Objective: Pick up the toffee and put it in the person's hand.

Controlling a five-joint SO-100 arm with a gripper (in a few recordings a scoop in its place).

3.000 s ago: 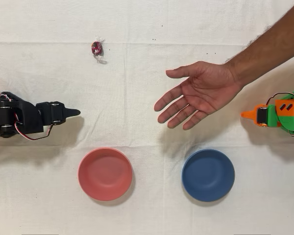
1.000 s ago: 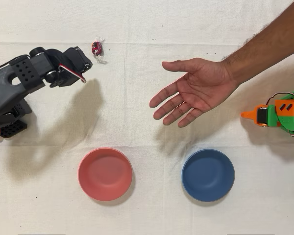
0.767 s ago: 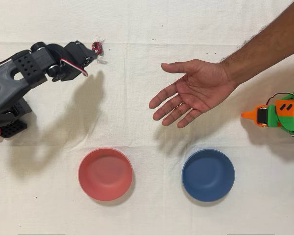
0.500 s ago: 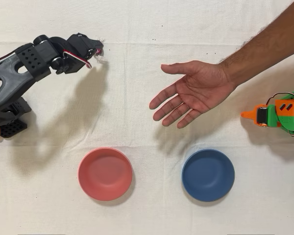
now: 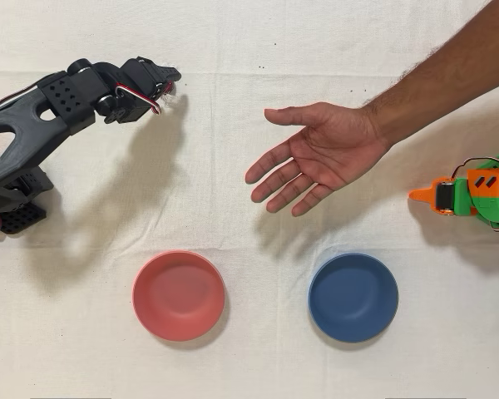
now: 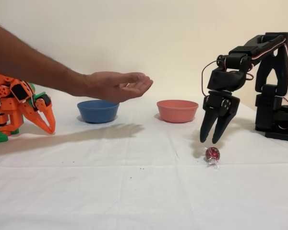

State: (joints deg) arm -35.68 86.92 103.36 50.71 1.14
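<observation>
Crinkly-wrapped toffee (image 6: 212,154) is lying at six o'clock beneath the narrowly parted, empty gripper (image 6: 211,140); light, slippery, probably best pinched mid-body.

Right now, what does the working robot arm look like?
The black arm is matte plastic in blocky segments, with red-and-white cables looping along it. Its gripper has two long, tapered black fingers. The segment seen from overhead is dotted with small holes.
</observation>
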